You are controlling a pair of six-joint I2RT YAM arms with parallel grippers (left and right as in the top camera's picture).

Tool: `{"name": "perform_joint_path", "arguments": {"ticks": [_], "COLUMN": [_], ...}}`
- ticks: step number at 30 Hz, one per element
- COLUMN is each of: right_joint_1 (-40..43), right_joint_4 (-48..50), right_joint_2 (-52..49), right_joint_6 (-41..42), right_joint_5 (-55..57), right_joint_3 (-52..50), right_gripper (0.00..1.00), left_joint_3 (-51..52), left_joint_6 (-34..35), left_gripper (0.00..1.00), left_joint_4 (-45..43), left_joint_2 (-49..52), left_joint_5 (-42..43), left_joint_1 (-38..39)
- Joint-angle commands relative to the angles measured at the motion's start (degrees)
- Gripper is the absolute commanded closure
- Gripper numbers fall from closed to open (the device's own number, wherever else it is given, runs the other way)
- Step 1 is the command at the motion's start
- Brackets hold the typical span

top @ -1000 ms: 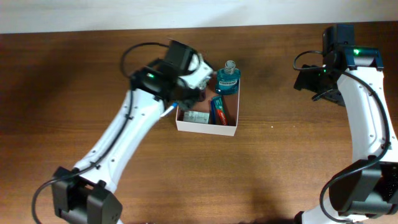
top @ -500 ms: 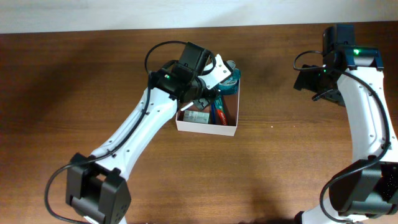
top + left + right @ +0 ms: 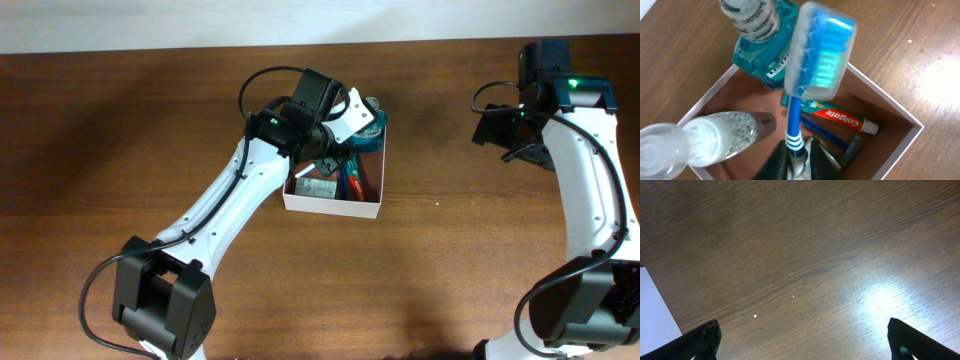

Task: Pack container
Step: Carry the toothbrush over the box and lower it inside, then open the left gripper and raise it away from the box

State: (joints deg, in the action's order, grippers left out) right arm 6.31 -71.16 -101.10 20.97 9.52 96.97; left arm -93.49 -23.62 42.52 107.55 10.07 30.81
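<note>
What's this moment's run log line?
left gripper: holds toothbrush over box | right gripper: open, away from box | box: toothpaste, razor inside

White links, black joints — on the left arm point(image 3: 225, 205) and right arm point(image 3: 590, 185) alike. Black cables point(image 3: 272, 70) loop off each.

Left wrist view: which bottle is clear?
The pump bottle at the container's lower left, speckled gel inside; the mouthwash bottle beyond the toothbrush is teal.

The brown wooden table point(image 3: 450, 260) lies open around the square white cardboard box point(image 3: 330, 207), but its inside is crowded by a teal mouthwash bottle point(image 3: 757, 55), a clear bead-filled bottle point(image 3: 715, 137), a red toothpaste tube point(image 3: 840, 116) and a blue razor point(image 3: 847, 145), with the left gripper point(image 3: 799, 155) and its capped blue toothbrush point(image 3: 817, 55) blocking the way from above.
</note>
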Motion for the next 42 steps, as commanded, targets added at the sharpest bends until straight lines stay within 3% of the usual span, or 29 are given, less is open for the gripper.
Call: {"name": "perform_joint_path", "arguments": {"ticks": [1, 3, 8, 12, 17, 22, 25, 27, 42], "right_joint_1": [0.1, 0.1, 0.1, 0.1, 0.1, 0.1, 0.1, 0.1, 0.1], "right_joint_4": [0.0, 0.0, 0.0, 0.0, 0.0, 0.0, 0.0, 0.0, 0.0], "right_joint_2": [0.4, 0.4, 0.4, 0.4, 0.4, 0.4, 0.4, 0.4, 0.4], "right_joint_6": [0.1, 0.1, 0.1, 0.1, 0.1, 0.1, 0.1, 0.1, 0.1], "right_joint_5": [0.1, 0.1, 0.1, 0.1, 0.1, 0.1, 0.1, 0.1, 0.1], "right_joint_3": [0.7, 0.7, 0.7, 0.7, 0.7, 0.7, 0.7, 0.7, 0.7], "right_gripper": [0.01, 0.01, 0.01, 0.01, 0.01, 0.01, 0.01, 0.01, 0.02], "left_joint_3": [0.4, 0.4, -0.1, -5.2, -14.0, -17.4, -17.4, -17.4, -17.3], "left_joint_6": [-0.7, -0.7, -0.1, 5.9, 15.5, 19.1, 23.1, 23.0, 23.0], "left_gripper": [0.46, 0.38, 0.37, 0.37, 0.28, 0.26, 0.18, 0.01, 0.01], "left_joint_4": [0.1, 0.0, 0.0, 0.6, 1.4, 1.2, 1.7, 1.9, 6.2], "left_joint_2": [0.7, 0.7, 0.4, -2.3, -6.5, -8.9, -9.2, -9.2, -9.1], "left_joint_5": [1.7, 1.7, 1.7, 0.7, -15.4, -19.5, -19.5, -18.9, -18.9], "left_joint_1": [-0.1, -0.1, -0.1, -1.5, -9.2, -21.0, -27.8, -31.3, -34.2]}}
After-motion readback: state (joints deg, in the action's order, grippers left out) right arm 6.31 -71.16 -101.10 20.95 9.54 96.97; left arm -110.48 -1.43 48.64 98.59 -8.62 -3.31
